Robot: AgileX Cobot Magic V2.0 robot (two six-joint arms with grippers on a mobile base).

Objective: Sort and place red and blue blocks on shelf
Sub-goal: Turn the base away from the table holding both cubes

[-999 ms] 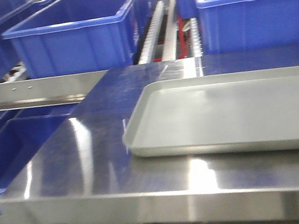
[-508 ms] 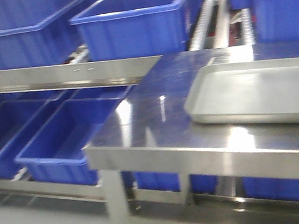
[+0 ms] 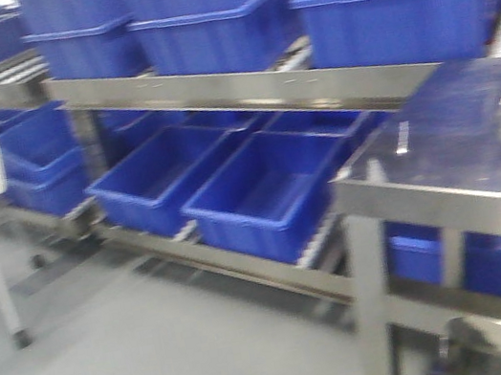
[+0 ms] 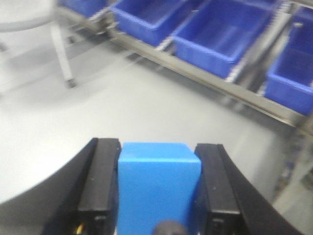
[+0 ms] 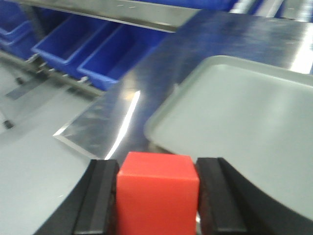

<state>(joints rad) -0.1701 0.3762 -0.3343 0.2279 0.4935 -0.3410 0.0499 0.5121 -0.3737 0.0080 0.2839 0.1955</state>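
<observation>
- The left claw (image 4: 157, 147) is closed tight on the blue block (image 4: 159, 191), which sits between its two black fingers (image 4: 100, 186).
- The right claw (image 5: 157, 164) squeezes the red block (image 5: 157, 196) the same way.
- So I think both blocks are picked up, but neither is on the shelf (image 3: 243, 92) yet. Putting each one there is the job that is left.
- Ahead of the right claw lies the grey tray (image 5: 234, 127) on the shiny table (image 5: 146, 73).
- Under the left claw is only floor (image 4: 146, 98). The blue bins (image 4: 215, 29) sit far ahead of it.
- Everything behind the blocks is blurry. The front view shows no claw, and the bottoms of the blocks are cut off.
</observation>
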